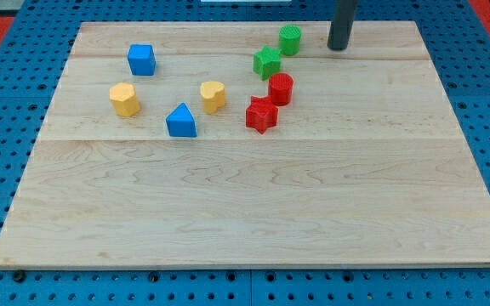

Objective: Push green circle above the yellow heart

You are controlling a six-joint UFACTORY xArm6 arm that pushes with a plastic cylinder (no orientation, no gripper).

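Note:
The green circle [290,39] stands near the view's top, right of centre. The yellow heart [213,96] lies lower and to the left of it, near the board's middle. My tip [339,47] rests on the board to the right of the green circle, a small gap apart from it. A green star [267,62] sits just below and left of the green circle.
A red cylinder [281,88] and a red star [261,115] lie below the green star. A yellow hexagon [124,99], a blue cube [141,59] and a blue triangle [180,121] lie at the view's left. The wooden board [253,212] sits on a blue pegboard.

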